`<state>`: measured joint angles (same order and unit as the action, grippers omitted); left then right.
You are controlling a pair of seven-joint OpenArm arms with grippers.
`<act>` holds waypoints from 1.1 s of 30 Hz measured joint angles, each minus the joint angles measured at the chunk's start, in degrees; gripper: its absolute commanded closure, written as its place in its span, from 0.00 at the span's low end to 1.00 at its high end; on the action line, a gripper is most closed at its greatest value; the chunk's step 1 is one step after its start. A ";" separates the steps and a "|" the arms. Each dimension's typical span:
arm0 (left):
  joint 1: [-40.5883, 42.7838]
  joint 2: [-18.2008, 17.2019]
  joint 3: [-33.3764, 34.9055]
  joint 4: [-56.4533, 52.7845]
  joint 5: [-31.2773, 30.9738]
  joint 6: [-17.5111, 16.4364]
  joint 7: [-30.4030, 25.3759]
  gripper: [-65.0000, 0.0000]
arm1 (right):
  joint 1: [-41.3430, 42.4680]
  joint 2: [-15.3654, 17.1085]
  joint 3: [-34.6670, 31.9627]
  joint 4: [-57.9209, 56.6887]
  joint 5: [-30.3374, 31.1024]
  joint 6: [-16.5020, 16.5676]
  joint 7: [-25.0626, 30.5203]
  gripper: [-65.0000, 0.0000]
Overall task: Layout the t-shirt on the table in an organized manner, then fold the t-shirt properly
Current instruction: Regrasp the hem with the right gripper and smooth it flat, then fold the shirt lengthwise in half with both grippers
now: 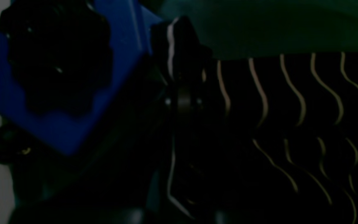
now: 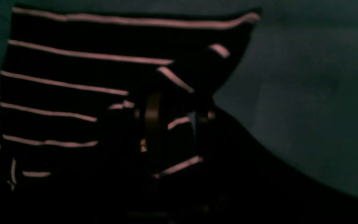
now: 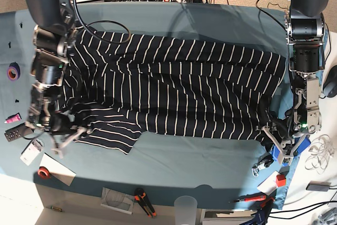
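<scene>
The dark striped t-shirt [image 3: 179,88] lies spread widthwise across the teal table [image 3: 174,167], with one sleeve folded in at the lower left. My left gripper [image 3: 274,130] is at the shirt's right lower corner. In the left wrist view it [image 1: 182,56] is shut on a pinch of striped t-shirt [image 1: 291,93] cloth above the table [image 1: 291,28]. At the left sleeve, my right gripper [image 3: 71,139] has its jaws apart. The right wrist view shows this gripper [image 2: 176,102] with t-shirt [image 2: 73,62] cloth lying between the fingers, over the table [image 2: 306,77].
A blue block [image 3: 268,160], a red block [image 3: 280,180] and a red screwdriver [image 3: 250,198] lie near the right front corner. Pliers [image 3: 145,201] and a plastic cup [image 3: 185,204] sit at the front edge. Tape rolls [image 3: 13,71] [image 3: 43,172] lie at the left.
</scene>
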<state>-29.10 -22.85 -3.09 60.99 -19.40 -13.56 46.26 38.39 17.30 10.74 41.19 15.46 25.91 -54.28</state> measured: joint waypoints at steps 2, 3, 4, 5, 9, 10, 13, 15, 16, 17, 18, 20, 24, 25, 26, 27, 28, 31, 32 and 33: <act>0.02 0.00 0.00 0.00 0.00 0.00 0.00 1.00 | -0.15 -0.55 0.00 0.00 -0.13 0.04 0.22 0.74; 0.02 -0.02 0.00 0.00 0.00 0.00 0.02 1.00 | -0.28 -0.55 0.00 0.00 -0.28 0.04 0.15 0.74; 0.02 -0.02 0.00 0.00 0.02 0.00 0.02 1.00 | -0.48 -0.48 0.00 0.00 -0.33 0.02 0.11 0.74; 0.02 -0.02 0.00 0.00 0.02 0.00 0.02 1.00 | -0.61 -0.35 0.00 0.00 -0.52 -0.02 -0.17 0.78; 0.00 -0.02 0.00 0.00 0.31 0.00 0.02 1.00 | -0.61 -0.33 0.00 0.17 -0.79 -0.15 -0.11 1.00; 0.02 -0.02 0.00 0.00 0.31 0.00 0.02 1.00 | -0.63 -0.37 0.00 0.61 -2.23 -0.13 0.33 1.00; 0.02 -0.04 0.00 0.00 0.50 -0.02 -0.02 1.00 | -0.90 -0.33 0.00 3.52 -7.76 -0.17 4.98 1.00; 0.00 -0.02 0.00 0.00 0.48 0.00 -0.02 1.00 | -0.90 -0.02 0.00 6.01 -9.92 -0.15 10.03 1.00; 0.00 -0.02 0.00 0.00 0.44 0.00 -0.04 1.00 | -0.87 0.13 0.00 7.23 -10.43 -0.26 12.28 1.00; 0.00 -0.02 0.00 0.00 0.42 0.00 -0.09 1.00 | -0.70 0.28 0.00 8.24 -11.02 -0.33 14.03 1.00; 0.02 -0.02 0.00 0.00 0.42 0.00 -0.09 1.00 | -0.42 0.48 0.00 8.90 -10.97 -0.37 14.88 1.00; 0.00 -0.02 0.00 0.00 -0.02 -0.02 -0.15 1.00 | 0.04 0.79 0.00 9.51 -10.97 -0.35 14.95 1.00; -0.09 -0.04 0.00 0.00 -1.99 -0.02 -0.17 1.00 | -0.59 0.90 0.00 9.49 -10.97 -0.39 13.57 1.00; -0.13 -0.07 0.00 0.00 -3.02 -0.02 0.00 1.00 | -0.76 0.90 0.00 9.49 -10.97 -0.39 12.72 1.00; -0.13 -0.17 -0.04 0.00 -4.26 -0.02 0.04 1.00 | -0.79 0.87 0.00 9.49 -10.97 -0.37 11.91 1.00; -0.13 -0.28 -0.33 0.00 -4.96 -0.07 0.52 1.00 | -0.81 0.87 0.02 9.70 -10.93 -0.37 11.19 1.00; -0.13 -0.42 -0.98 0.00 -5.79 -1.90 1.75 1.00 | -0.98 0.92 0.02 10.51 -10.01 -0.39 10.19 1.00; -0.13 -0.81 -4.04 0.00 -10.99 -6.08 6.19 1.00 | -2.67 1.86 0.00 15.28 -5.90 -0.11 8.59 1.00; -0.13 -0.94 -5.90 0.00 -12.70 -6.86 7.89 1.00 | -3.45 2.34 0.00 17.49 -4.85 0.15 7.50 1.00; -0.11 -1.11 -8.04 0.00 -14.38 -7.82 9.11 1.00 | -4.20 2.84 0.02 19.67 -4.04 0.59 6.03 1.00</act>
<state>-29.21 -23.97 -11.14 60.99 -33.78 -21.39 55.37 34.20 20.14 10.76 60.86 11.42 26.50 -48.25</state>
